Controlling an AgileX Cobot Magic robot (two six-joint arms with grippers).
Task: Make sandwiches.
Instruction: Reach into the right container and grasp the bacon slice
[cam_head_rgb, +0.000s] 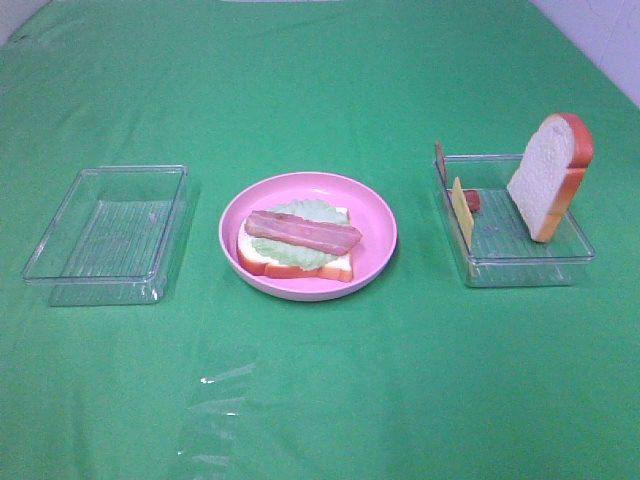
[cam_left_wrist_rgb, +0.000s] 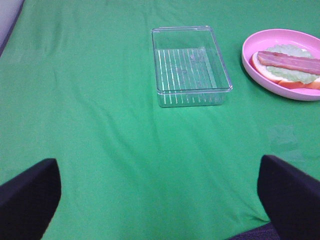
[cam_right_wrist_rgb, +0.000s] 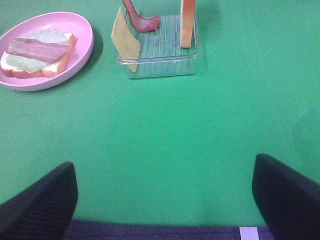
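On the pink plate (cam_head_rgb: 381, 214) lies a partly built sandwich (cam_head_rgb: 297, 243): a white bread slice with orange crust, pale green lettuce (cam_head_rgb: 296, 253) and one bacon strip (cam_head_rgb: 303, 232) on top. It also shows in the left wrist view as the sandwich (cam_left_wrist_rgb: 287, 70) and in the right wrist view as the sandwich (cam_right_wrist_rgb: 37, 55). A second bread slice (cam_head_rgb: 548, 175) leans upright in the right tray (cam_head_rgb: 520, 266), beside a yellow cheese slice (cam_head_rgb: 461, 208) and a bacon strip (cam_right_wrist_rgb: 141, 20). My left gripper (cam_left_wrist_rgb: 157, 167) and right gripper (cam_right_wrist_rgb: 164, 166) are open, empty, and well short of the objects.
An empty clear tray (cam_head_rgb: 110, 240) sits left of the plate on the green cloth (cam_head_rgb: 320, 400). Neither arm appears in the exterior high view. Glare patches mark the cloth near the front edge.
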